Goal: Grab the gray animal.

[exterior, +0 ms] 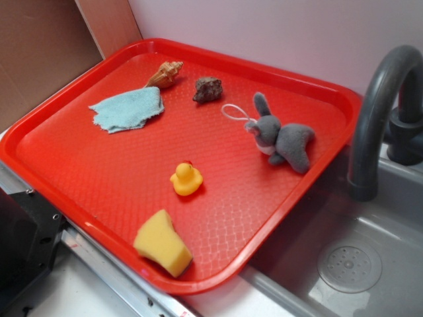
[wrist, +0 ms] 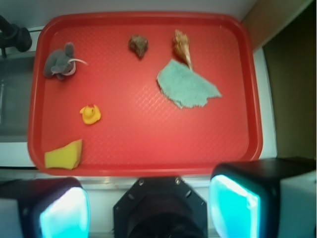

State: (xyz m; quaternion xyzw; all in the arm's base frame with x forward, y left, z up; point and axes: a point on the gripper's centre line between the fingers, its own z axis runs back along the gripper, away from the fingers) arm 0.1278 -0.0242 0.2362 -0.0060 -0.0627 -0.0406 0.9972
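Tray [exterior: 73, 181] of red plastic carried everything, its one short edge lying beside a gray sink [exterior: 370, 251] and faucet [exterior: 380, 105]. A light-blue cloth [exterior: 129, 109] lay near the far corner by the wall, a yellow sponge [exterior: 162, 243] sat near the front edge, and the gray animal [exterior: 284, 140] lay on its side close to the sink-side edge, one ear pointing toward the far edge and thin white loop toward the tray's middle. A yellow duck [exterior: 186, 179] stood between sponge and animal, with a gray-brown rock [exterior: 207, 89] and a shell [exterior: 165, 74] along the far edge. In the wrist view the gripper [wrist: 148, 210] hung above the tray's front edge, fingers [wrist: 235, 206] spread wide and holding nothing. A good grab would likely center over the plush body, not the ears or loop, and close across its narrow width, clear of the rim.
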